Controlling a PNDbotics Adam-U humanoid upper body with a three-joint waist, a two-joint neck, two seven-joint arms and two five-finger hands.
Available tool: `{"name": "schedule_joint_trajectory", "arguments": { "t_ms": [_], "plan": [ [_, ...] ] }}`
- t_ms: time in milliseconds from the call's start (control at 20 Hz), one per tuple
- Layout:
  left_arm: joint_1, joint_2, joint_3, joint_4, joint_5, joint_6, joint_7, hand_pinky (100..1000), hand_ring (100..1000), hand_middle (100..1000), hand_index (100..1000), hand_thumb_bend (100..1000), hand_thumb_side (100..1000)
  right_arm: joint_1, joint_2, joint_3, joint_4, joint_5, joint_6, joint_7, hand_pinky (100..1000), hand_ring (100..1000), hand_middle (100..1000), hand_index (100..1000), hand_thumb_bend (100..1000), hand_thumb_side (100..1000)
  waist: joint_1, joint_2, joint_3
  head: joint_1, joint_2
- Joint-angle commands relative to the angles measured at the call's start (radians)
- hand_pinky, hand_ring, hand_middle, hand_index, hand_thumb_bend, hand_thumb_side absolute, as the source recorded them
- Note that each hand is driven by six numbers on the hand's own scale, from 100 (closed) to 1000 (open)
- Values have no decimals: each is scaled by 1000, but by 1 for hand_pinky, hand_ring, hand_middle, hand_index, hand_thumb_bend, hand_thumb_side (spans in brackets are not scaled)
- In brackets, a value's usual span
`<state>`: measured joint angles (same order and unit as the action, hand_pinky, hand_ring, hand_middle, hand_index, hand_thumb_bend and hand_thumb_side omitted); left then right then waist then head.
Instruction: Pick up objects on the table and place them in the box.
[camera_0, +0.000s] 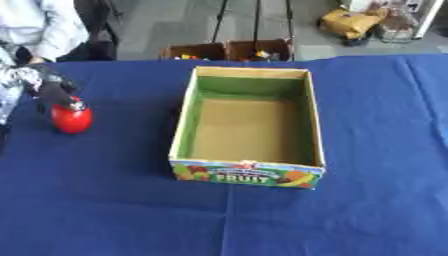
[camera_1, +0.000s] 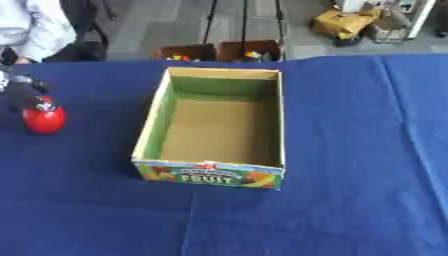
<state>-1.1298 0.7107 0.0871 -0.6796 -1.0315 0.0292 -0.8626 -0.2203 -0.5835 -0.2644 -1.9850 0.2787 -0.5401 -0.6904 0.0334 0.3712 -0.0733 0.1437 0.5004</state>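
One word can be read: "FRUIT", printed in large pale capitals on the near end wall of the cardboard box. It is set on a dark band amid coloured pictures of fruit. A line of smaller lettering is seen just above that word on the same wall, but it cannot be made out.

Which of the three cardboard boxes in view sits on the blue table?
The large empty box printed FRUIT. The two smaller brown boxes stand on the floor beyond the table's far edge.
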Motion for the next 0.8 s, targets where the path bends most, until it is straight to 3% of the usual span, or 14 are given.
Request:
{"name": "schedule_joint_trajectory", "arguments": {
  "t_ms": [50,450,550,600,800],
  "plan": [
    [-10,40,7,-7,19,-4,-5,607,776,955,1000,274,653,-4,-13,-12,-15,-4,-11,-16,702,754,724,840,100,931,-3,-25,1,-1,-4],
    [25,66,-2,-42,76,-31,-11,588,770,951,1000,275,649,-1,-11,-14,-15,-7,-8,-18,702,753,721,839,100,930,-3,-25,9,-7,-3],
    [34,69,-4,-48,82,-32,-16,584,767,953,1000,228,624,-1,-10,-14,-15,-8,-7,-18,702,753,721,839,100,931,-4,-26,11,-9,-3],
    [37,70,-4,-48,85,-31,-18,571,756,950,1000,164,589,-2,-9,-14,-15,-9,-7,-18,703,753,720,839,100,933,-4,-26,11,-9,-4],
    [45,71,0,-41,107,-29,-21,549,738,940,1000,110,557,-2,-7,-16,-15,-12,-7,-21,702,752,718,837,100,933,-6,-27,12,-9,-6]
  ]
}}
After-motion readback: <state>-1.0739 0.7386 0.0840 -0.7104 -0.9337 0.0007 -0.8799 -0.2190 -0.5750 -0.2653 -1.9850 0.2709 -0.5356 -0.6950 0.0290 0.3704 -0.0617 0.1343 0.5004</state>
